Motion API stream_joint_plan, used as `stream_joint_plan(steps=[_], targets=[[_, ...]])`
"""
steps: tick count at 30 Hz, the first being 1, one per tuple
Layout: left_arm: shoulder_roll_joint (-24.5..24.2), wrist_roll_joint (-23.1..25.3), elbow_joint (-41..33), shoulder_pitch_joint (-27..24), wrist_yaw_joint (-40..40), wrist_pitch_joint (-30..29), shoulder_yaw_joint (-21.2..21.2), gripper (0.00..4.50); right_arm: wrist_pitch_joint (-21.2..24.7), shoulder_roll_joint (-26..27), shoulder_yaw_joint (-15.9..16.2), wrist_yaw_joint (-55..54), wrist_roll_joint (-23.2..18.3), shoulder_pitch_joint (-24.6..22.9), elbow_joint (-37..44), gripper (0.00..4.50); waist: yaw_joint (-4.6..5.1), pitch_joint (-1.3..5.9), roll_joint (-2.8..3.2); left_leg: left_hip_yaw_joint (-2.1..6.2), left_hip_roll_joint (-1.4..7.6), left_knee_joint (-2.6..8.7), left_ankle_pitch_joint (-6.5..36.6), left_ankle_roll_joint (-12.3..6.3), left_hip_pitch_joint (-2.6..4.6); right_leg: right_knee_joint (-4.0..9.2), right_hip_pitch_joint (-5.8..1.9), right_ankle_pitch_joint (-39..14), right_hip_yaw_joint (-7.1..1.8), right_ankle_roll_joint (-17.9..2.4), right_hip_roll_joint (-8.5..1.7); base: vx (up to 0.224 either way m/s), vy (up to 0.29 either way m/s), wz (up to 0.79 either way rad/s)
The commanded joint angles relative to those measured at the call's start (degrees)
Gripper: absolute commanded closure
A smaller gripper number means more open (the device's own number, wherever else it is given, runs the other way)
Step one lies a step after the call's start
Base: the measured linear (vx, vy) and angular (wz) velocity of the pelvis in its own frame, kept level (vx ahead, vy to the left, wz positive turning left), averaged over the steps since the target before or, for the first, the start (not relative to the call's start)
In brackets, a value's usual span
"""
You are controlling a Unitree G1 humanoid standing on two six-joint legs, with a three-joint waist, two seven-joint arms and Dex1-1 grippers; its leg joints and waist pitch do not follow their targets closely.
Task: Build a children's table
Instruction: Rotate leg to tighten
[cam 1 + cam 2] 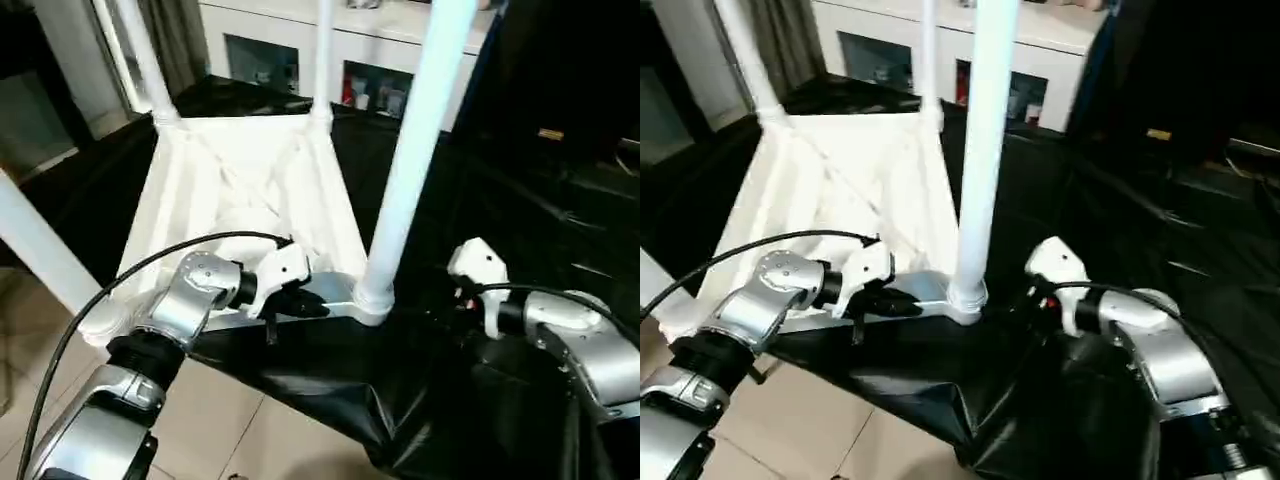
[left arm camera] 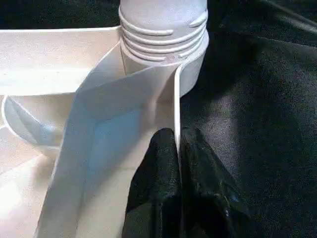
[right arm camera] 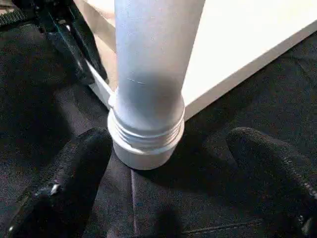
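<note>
White table top (image 1: pixel 250 190) rim pinched by left end effector (image 2: pixel 177 148); right end effector (image 3: pixel 168 168) spread beside leg (image 3: pixel 151 74); no legible writing

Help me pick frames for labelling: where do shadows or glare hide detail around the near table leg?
Left eye view: near leg glares pale, black cloth reads flat. Left wrist view: tabletop rim in bluish shade, left gripper fingers dark, textureless. Right wrist view: leg shadowed above its threads, right gripper fingertips soft-edged.
</note>
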State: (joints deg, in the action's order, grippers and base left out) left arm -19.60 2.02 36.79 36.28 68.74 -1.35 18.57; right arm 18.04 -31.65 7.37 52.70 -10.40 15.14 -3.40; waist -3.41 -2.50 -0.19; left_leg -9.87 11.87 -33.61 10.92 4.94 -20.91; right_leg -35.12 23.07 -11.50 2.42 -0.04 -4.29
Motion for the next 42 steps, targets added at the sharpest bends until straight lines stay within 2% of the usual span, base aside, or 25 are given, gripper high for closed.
stream_joint_plan(steps=[1,5,8,12,16,17,26,33,37,40,41,42], targets=[[0.75,-1.86,-2.60,-0.71,2.24,0.43,0.72,4.50,-0.66,0.69,1.24,-0.36,0.77,-0.18,-0.53,0.08,-0.05,3.63,-0.35,-0.21,1.04,3.21,5.61,-4.69,0.33,3.08,-3.64,2.65,-2.09,-15.59,-2.90,0.000,0.000,0.00],[0.97,-1.84,-3.37,-0.97,2.57,0.11,0.85,4.50,-1.20,2.96,2.05,-1.30,1.86,0.48,-2.40,0.08,-0.10,3.66,-0.23,-0.24,1.09,3.18,5.40,-4.85,0.42,3.01,-3.48,2.75,-2.04,-15.92,-2.91,0.000,0.000,0.00],[1.16,-1.65,-3.52,-1.14,2.57,0.02,0.89,4.50,-2.02,5.05,2.55,-2.95,1.88,1.82,-5.31,0.08,-0.11,3.64,-0.16,-0.27,1.07,3.20,5.98,-4.28,0.49,3.03,-3.41,2.26,-2.01,-16.07,-2.88,0.000,0.000,0.00],[1.34,-1.67,-3.66,-1.28,2.36,-0.28,0.72,4.50,-1.88,6.16,2.56,-2.53,1.03,2.06,-6.08,0.08,-0.12,3.59,-0.21,-0.25,1.02,3.23,6.51,-3.97,0.43,3.06,-3.54,1.52,-2.02,-15.63,-2.90,0.000,0.000,0.00],[1.30,-1.59,-3.81,-1.41,2.40,-0.49,0.64,4.50,-2.00,7.01,2.40,-2.28,0.74,2.16,-6.60,0.08,-0.16,3.73,-0.26,-0.23,0.95,3.10,5.36,-4.35,0.35,2.84,-3.65,3.04,-2.02,-15.66,-2.91,0.000,0.000,0.00],[1.27,-1.58,-3.86,-1.47,2.39,-0.52,0.63,4.50,-2.11,7.14,2.40,-2.25,0.82,2.18,-6.73,0.34,-0.16,3.71,-0.23,-0.23,0.96,3.11,5.38,-4.38,0.34,2.87,-3.63,2.95,-2.02,-15.67,-2.92,0.000,0.000,0.00],[0.98,-1.58,-4.06,-1.88,2.60,-0.90,0.68,4.50,-2.48,7.90,2.21,-1.66,0.16,2.26,-7.33,0.93,-0.15,3.77,-0.27,-0.24,0.96,3.06,5.25,-4.54,0.36,2.80,-3.66,3.04,-2.00,-15.71,-2.88,0.000,0.000,0.00],[0.87,-1.51,-4.29,-2.11,2.61,-1.13,0.75,4.50,-2.57,8.13,2.21,-1.52,0.18,2.01,-7.44,1.64,-0.18,3.81,-0.28,-0.22,0.93,3.01,4.90,-4.67,0.34,2.73,-3.71,3.42,-1.98,-15.79,-2.91,0.000,0.000,0.00],[0.78,-1.60,-4.61,-2.36,2.64,-1.62,0.72,4.50,-2.75,8.35,2.11,-1.57,0.15,1.74,-7.66,1.72,-0.11,3.80,-0.25,-0.24,0.93,3.00,4.97,-4.69,0.35,2.72,-3.68,3.30,-1.97,-15.83,-2.87,0.000,0.000,0.00],[2.28,-0.71,-2.30,-1.55,-1.74,-3.26,-0.19,4.50,-3.37,10.76,0.00,-7.64,1.14,1.77,-10.10,1.74,-0.03,3.73,-0.28,-0.30,0.91,3.00,5.26,-4.55,0.35,2.80,-3.57,2.59,-2.00,-15.92,-2.90,0.000,0.000,0.00],[2.94,-0.30,-1.27,-1.11,-3.64,-3.68,-0.55,4.50,-3.75,11.72,-0.71,-10.27,1.82,1.94,-11.22,1.75,0.02,3.63,-0.25,-0.30,0.94,3.07,5.63,-4.27,0.33,2.90,-3.48,1.77,-1.99,-15.80,-2.92,0.000,0.000,0.00],[2.94,-0.30,-1.27,-1.11,-3.64,-3.68,-0.55,4.50,-3.75,11.72,-0.71,-10.27,1.82,1.94,-11.22,1.75,0.19,3.39,-0.30,-0.32,0.80,3.25,7.29,-3.30,0.37,3.38,-3.35,-1.96,-1.89,-15.11,-2.88,0.000,0.000,0.00]])
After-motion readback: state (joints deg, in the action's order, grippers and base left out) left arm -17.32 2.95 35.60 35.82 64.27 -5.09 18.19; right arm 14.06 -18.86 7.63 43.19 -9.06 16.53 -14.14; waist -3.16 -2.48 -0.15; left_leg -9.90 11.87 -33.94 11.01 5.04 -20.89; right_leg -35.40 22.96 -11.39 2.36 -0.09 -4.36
